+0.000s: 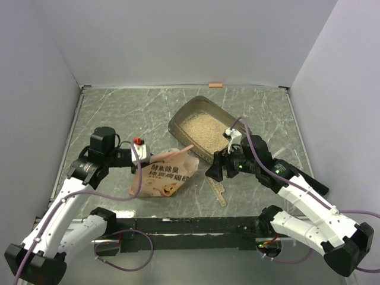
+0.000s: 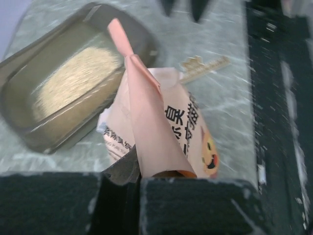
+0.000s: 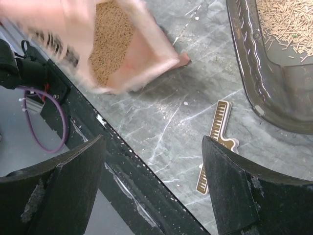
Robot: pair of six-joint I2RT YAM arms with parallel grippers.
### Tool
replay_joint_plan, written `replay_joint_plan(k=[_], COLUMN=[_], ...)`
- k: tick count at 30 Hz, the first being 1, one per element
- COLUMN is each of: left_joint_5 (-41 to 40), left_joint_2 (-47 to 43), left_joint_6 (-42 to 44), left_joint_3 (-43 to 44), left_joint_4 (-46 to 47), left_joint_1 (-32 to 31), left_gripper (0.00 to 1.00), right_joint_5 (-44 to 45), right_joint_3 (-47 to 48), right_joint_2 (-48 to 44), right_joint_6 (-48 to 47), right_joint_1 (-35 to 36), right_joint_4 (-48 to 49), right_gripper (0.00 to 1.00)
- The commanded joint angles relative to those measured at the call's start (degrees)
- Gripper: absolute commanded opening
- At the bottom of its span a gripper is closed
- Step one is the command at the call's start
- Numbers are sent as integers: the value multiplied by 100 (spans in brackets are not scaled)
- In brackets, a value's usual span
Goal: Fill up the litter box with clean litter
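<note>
The litter box [image 1: 183, 116], a dark translucent tray, sits right of centre with pale litter [image 1: 205, 132] inside; it also shows in the left wrist view [image 2: 29, 132] and the right wrist view [image 3: 254, 58]. The crinkled orange-pink bag [image 1: 165, 173] lies just near-left of it, mouth toward the tray. My left gripper [image 1: 142, 158] is shut on the bag's left edge [image 2: 156, 132], its jaws closed at the bottom of the left wrist view [image 2: 134, 196]. The right wrist view shows the bag's open mouth [image 3: 142, 54] with granules [image 3: 110, 39] inside. My right gripper [image 1: 216, 170] is open and empty [image 3: 154, 191], above the table beside the bag.
A small tan comb-like strip [image 1: 219, 192] lies on the table near the front rail, also in the right wrist view [image 3: 217, 142] and the left wrist view [image 2: 205, 68]. The black front rail [image 1: 196, 224] runs along the near edge. An orange tag [image 1: 215, 85] sits at the back wall.
</note>
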Motion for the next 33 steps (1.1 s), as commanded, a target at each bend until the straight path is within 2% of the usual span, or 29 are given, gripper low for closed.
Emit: replay_joint_plan(k=[1,4,9,11,13,16,18,22,25,26,29,33], left_joint_5=[-973,-940,-1291,-1335,-1353,-1240,-914,-694,-632,-685,-685,-702], left_joint_2=[398,663,523,584,611,271,-81,-513,-777,-839,-1023,-1461], left_joint_6=[-1800,-2206,-3469,-3683,-4375,-4949,-5098,-4818,-4598,-4546,-4308,-4255], left_joint_3=[419,604,489,639,727,316,-201,-617,-802,-846,-933,-1171], left_joint_4=[1669,1748,2661,2531,2513,3054,3407,3112,2769,2542,2224,2214], left_joint_1=[-40,-40,-40,-49,-66,-251,-286,-286,-286,-286,-286,-286], left_gripper=[1,1,1,1,1,1,1,1,1,1,1,1], right_joint_5=[28,98,81,98,177,221,265,100,-200,-323,-708,-1316], right_joint_3=[-32,-93,-85,-50,47,109,74,-110,-400,-610,-857,-771], right_joint_2=[75,84,-21,-83,-206,-329,-312,-320,-461,-548,-567,-225], right_joint_6=[-58,-58,-85,-128,-155,-242,-356,-918,-1639,-2240,-3112,-4161], right_joint_1=[34,34,42,34,34,34,25,25,34,25,25,16], right_joint_4=[431,431,317,186,132,176,377,947,1666,1853,2389,2400], right_gripper=[85,86,86,86,86,86,86,88,88,89,90,91])
